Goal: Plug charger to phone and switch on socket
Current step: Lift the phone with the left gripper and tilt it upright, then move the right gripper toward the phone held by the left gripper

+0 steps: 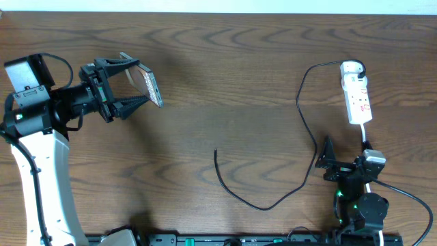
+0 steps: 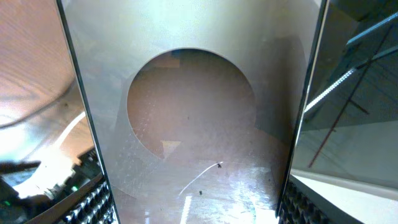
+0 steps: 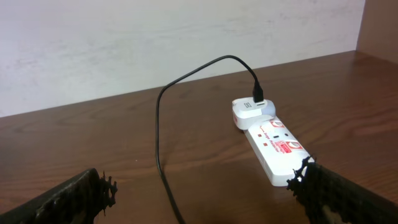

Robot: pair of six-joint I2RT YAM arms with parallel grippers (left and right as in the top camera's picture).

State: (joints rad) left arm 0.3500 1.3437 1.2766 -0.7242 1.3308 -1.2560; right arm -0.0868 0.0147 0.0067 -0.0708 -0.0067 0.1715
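1. Looking from overhead: the left gripper (image 1: 142,82) clamps the phone (image 1: 154,87) by its edges. The charger (image 1: 298,102) tip lies mid-table, well apart.
2. Left wrist: the phone (image 2: 193,112), bearing a round mark, fills the gap between the fingers.
3. Right wrist: the right gripper (image 3: 199,193) is spread wide and empty. The socket (image 3: 277,146) is near its right finger, red print unreadable.

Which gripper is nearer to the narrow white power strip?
Right. The right gripper sits just short of the narrow white power strip, jaws open toward it. The left gripper is far to the other side, clamped on the flat glossy phone.
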